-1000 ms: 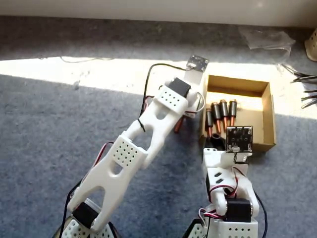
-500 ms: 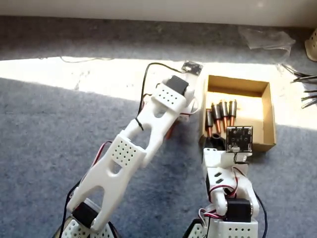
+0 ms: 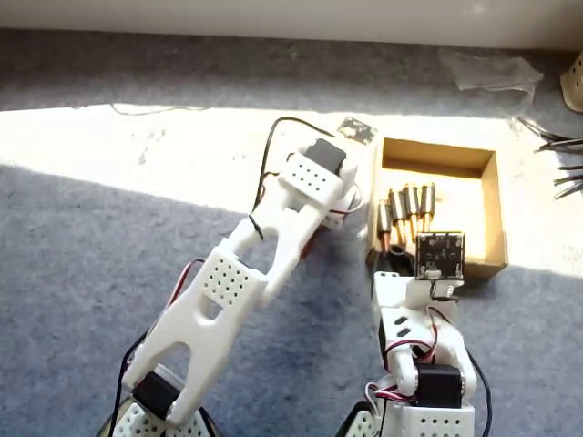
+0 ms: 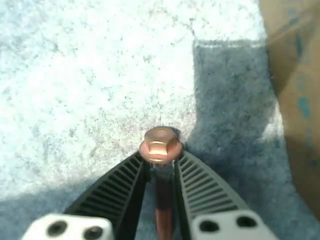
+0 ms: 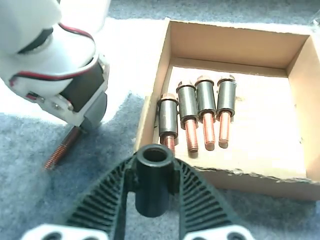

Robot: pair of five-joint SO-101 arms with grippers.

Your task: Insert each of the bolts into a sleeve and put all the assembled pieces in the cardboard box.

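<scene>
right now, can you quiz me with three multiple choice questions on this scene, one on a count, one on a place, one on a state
1. How many assembled pieces lie in the cardboard box?
A. two
B. four
C. six

2. Where is the black sleeve?
A. lying loose beside the box
B. inside the box
C. between the right jaws

3. What state are the left jaws in?
A. wide open
B. shut on the copper bolt
C. shut on nothing

Answers:
1. B, four sleeved bolts lie side by side in the box.
2. C, the right wrist view shows it clamped upright.
3. B, the bolt's shank runs between them, with its head at their tips.
</scene>
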